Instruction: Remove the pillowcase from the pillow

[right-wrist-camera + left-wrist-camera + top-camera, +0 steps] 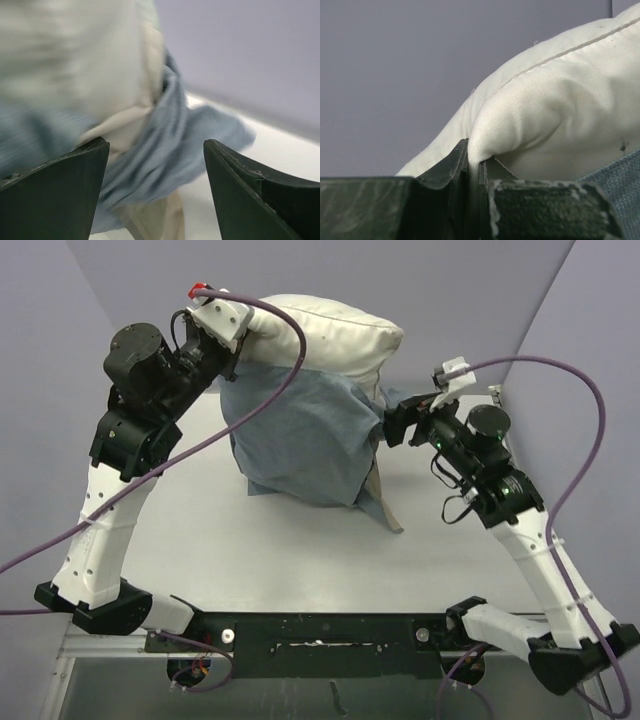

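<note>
Left claw [474, 161] was clamped on a corner of the pillow [330, 335], holding it up so the pillowcase [300, 440] hung half off below. Right claw [155, 145] was open beside the pillowcase, probably to tug it.

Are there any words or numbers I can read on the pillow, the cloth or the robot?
None can be read.
No letters or numbers show on the plump off-white pillow, the limp blue-grey pillowcase or the black-and-white robot arms.
The left end effector and right end effector show no print either; the right wrist view is blurred.
</note>
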Controlling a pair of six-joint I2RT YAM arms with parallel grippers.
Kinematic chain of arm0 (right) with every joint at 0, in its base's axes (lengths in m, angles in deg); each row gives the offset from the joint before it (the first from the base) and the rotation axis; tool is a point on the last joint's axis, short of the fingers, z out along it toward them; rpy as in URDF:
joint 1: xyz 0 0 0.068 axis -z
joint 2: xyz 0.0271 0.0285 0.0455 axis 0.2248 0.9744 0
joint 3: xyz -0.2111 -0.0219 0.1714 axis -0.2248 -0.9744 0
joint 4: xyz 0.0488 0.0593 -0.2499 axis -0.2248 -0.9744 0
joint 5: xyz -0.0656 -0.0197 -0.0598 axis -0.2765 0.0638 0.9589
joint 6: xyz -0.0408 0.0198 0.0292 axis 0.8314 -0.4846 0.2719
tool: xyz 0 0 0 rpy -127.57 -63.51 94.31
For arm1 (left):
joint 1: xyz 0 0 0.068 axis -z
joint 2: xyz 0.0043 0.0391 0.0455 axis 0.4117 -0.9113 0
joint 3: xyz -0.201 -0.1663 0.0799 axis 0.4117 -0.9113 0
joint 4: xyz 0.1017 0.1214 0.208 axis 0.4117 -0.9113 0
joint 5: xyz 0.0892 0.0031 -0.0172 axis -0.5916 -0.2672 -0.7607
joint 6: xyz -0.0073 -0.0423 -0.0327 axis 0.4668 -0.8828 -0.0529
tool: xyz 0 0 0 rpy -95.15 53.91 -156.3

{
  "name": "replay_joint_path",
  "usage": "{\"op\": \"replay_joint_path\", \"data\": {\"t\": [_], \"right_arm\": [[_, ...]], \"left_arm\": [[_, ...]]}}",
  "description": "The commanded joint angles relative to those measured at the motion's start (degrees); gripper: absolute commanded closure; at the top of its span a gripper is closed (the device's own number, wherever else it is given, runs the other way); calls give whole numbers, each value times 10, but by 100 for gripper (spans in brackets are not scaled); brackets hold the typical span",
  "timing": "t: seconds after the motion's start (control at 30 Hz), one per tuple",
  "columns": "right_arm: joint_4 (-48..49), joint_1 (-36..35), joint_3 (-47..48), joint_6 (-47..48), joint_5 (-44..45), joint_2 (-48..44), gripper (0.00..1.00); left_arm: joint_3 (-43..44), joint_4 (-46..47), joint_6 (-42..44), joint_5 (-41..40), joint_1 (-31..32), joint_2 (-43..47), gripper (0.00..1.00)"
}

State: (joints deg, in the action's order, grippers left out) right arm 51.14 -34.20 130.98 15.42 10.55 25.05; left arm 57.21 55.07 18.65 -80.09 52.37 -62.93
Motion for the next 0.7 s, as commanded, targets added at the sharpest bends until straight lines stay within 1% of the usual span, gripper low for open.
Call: {"op": "replay_joint_path", "data": {"t": [0.0, 0.07, 0.17, 0.23, 0.3, 0.33, 0.4, 0.47, 0.53, 0.57, 0.6, 0.67], "right_arm": [[122, -61, -60, 96, 35, -75, 21], [137, -73, -78, 115, 26, -92, 20], [128, -78, -80, 124, 31, -114, 19], [147, -79, -87, 130, -5, -131, 19], [175, -87, -86, 145, -70, -135, 19], [169, -94, -69, 155, -95, -124, 20], [110, -126, -18, 194, -117, -80, 20], [72, -181, 21, 269, -89, -35, 20], [55, -250, 49, 349, -38, 5, 20], [47, -273, 68, 385, -17, 25, 20], [41, -288, 87, 414, 8, 46, 19], [32, -307, 125, 457, 17, 78, 19]], "left_arm": [[52, 79, -32, -59, 1, -11, 100], [52, 75, -33, -55, 1, -11, 100], [57, 56, -35, -51, 2, -12, 100], [50, 51, -34, -47, 2, -9, 100], [42, 47, -36, -39, 2, -5, 100], [42, 40, -41, -31, 2, -7, 100], [46, 29, -55, -21, 2, -9, 100], [51, 20, -67, -7, 3, -12, 100], [56, 5, -73, 11, 4, -13, 100], [57, -2, -76, 20, 4, -12, 100], [59, -8, -77, 30, 4, -12, 100], [62, -23, -78, 45, 4, -11, 100]]}}
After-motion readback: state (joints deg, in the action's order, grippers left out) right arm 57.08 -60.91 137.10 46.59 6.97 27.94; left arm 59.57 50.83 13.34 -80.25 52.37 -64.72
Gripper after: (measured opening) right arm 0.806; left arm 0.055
